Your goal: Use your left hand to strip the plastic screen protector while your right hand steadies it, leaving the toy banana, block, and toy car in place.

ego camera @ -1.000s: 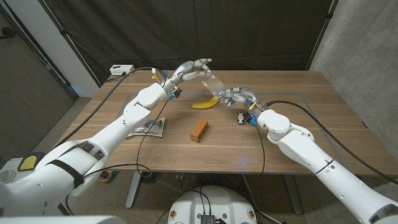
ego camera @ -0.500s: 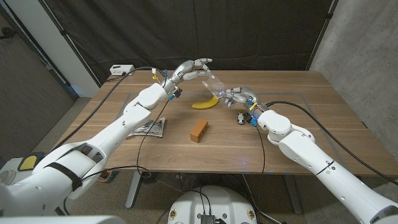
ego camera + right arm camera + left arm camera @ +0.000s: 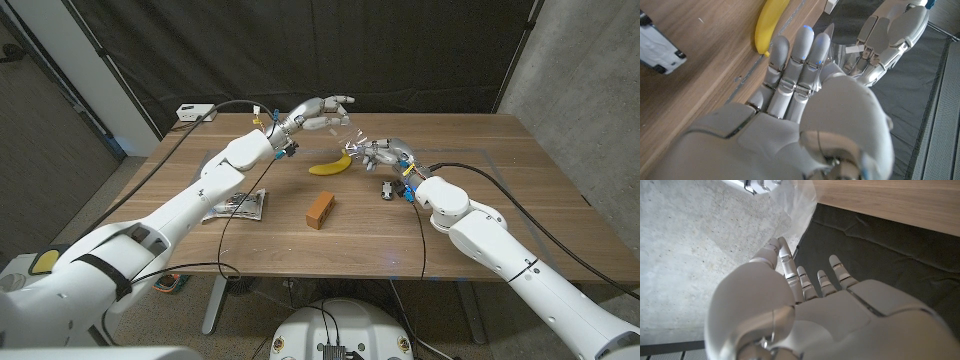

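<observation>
Mid-peel: left hand pinches film above bench's far edge, right hand grips protector near banana. Next: pull left away, right steady

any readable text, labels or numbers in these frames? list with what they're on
None can be read.
Printed packet by the left arm: dark print, too small and blurred.
White box at the table's far left corner: no legible marking.
Toy car, toy banana, block: no text visible.
</observation>
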`<act>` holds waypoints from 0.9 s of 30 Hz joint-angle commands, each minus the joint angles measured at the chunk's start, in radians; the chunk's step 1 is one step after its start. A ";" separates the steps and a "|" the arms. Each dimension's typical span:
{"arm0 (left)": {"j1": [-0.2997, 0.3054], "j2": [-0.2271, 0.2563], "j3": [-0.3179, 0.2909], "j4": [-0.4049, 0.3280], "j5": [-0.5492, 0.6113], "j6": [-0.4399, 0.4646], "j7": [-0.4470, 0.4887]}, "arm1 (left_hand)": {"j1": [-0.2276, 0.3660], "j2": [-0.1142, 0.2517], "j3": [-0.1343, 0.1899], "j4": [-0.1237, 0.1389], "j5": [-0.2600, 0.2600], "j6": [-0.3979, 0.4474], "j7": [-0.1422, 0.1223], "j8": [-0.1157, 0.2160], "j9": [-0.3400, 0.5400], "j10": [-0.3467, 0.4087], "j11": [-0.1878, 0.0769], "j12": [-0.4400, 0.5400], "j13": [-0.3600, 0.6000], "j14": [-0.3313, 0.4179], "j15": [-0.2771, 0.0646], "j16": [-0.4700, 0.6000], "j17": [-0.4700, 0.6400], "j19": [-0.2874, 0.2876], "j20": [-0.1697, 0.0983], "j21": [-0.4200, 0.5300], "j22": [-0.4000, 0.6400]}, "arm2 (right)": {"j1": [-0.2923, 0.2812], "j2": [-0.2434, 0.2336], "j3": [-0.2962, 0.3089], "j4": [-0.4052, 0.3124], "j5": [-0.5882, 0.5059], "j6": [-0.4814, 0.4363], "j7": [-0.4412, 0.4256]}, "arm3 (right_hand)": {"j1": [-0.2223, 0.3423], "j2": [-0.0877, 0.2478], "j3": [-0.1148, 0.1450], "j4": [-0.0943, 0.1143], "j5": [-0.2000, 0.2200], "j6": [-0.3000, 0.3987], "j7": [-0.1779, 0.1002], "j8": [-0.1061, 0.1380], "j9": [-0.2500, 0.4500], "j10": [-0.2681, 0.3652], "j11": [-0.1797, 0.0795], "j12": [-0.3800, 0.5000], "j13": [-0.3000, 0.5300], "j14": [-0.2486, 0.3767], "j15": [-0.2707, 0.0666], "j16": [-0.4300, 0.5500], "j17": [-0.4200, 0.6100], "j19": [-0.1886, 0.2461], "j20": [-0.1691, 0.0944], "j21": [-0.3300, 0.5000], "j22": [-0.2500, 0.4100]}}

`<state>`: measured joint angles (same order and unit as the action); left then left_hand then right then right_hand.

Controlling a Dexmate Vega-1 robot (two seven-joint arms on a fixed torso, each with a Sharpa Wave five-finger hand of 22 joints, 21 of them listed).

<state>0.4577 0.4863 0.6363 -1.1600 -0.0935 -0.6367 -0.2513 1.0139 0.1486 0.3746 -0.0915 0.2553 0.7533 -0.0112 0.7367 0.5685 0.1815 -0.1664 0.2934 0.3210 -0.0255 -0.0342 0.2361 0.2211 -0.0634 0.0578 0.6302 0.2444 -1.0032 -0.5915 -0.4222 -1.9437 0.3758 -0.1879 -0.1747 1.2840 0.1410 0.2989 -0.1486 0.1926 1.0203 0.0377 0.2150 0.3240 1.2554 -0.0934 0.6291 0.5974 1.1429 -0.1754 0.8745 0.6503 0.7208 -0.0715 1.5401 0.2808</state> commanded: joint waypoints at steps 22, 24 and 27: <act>-0.027 0.220 0.063 -0.419 0.812 0.093 0.385 | 0.001 -0.002 -0.003 0.020 0.035 0.018 -0.043 0.087 0.094 -0.008 -0.021 -0.001 0.027 -0.050 -0.020 -0.011 0.009 -0.022 -0.027 0.014 0.002 | -0.042 0.065 0.192 -0.052 0.428 -0.230 0.058 | 0.053 -0.011 0.013 -0.017 0.027 0.054 0.033 0.004 -0.015 0.035 0.005 -0.007 -0.012 0.104 -0.049 -0.005 0.001 0.065 -0.150 0.012 -0.020; -0.038 0.225 0.075 -0.423 0.837 0.082 0.394 | 0.001 -0.002 -0.004 0.020 0.037 0.017 -0.043 0.089 0.098 -0.008 -0.022 -0.001 0.028 -0.050 -0.021 -0.011 0.010 -0.021 -0.028 0.016 0.001 | -0.039 0.066 0.197 -0.048 0.442 -0.234 0.069 | 0.054 -0.013 0.014 -0.017 0.028 0.055 0.033 0.004 -0.016 0.038 0.006 -0.008 -0.016 0.105 -0.049 -0.006 0.002 0.068 -0.150 0.012 -0.022; -0.046 0.236 0.086 -0.442 0.887 0.086 0.418 | 0.001 -0.003 -0.005 0.020 0.040 0.017 -0.041 0.092 0.103 -0.008 -0.026 -0.001 0.031 -0.050 -0.023 -0.009 0.010 -0.020 -0.030 0.017 0.001 | -0.038 0.067 0.204 -0.046 0.462 -0.241 0.080 | 0.055 -0.014 0.015 -0.016 0.030 0.056 0.037 0.004 -0.018 0.039 0.008 -0.008 -0.014 0.107 -0.049 -0.007 0.004 0.070 -0.150 0.012 -0.024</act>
<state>0.4647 0.6580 0.6602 -1.5213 0.6159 -0.5459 0.1152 1.0139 0.1478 0.3629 -0.0786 0.2864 0.7428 -0.0216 0.7394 0.5913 0.1749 -0.1810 0.2933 0.3460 -0.0626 -0.0357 0.2285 0.2265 -0.0847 0.0366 0.6417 0.2443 -1.0386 -0.5374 -0.2672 -1.9928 0.6959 -0.3696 -0.1441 1.3203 0.1204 0.2997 -0.1495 0.2155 1.0417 0.0486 0.2132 0.3036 1.2822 -0.0842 0.6213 0.5819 1.1802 -0.1629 0.8675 0.6513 0.7837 -0.0874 1.5459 0.2552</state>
